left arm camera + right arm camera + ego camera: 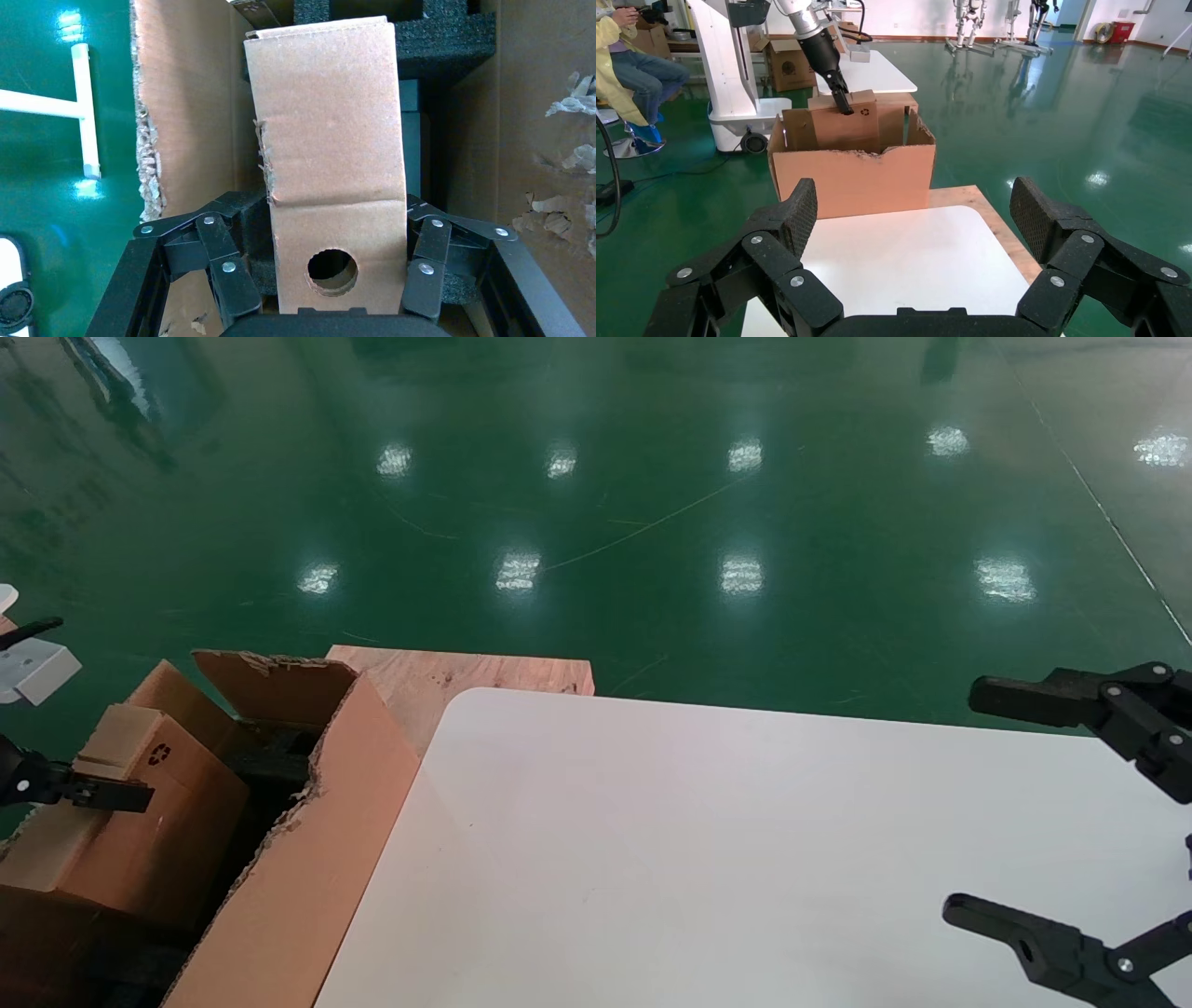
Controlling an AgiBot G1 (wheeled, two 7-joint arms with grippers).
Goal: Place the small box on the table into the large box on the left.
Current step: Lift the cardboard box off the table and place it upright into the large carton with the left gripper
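The small box [149, 803] stands upright inside the large box [317, 859], over dark foam [436, 42]. Its recycling mark faces the head view. In the left wrist view its holed narrow side [330, 140] faces the camera. My left gripper [93, 794] is shut on the small box, one finger on each side [330, 210]. The right wrist view shows this grip from afar, with the small box [842, 123] sticking up out of the large box [856, 179]. My right gripper [978, 803] is open and empty above the right side of the table [698, 850]; it also shows in its own wrist view [914, 193].
A light wooden board [466, 677] lies under the table's far left corner, next to the large box. A white stand [37, 672] is at the far left. A seated person [624, 63] and a white robot base [729, 84] are beyond the large box.
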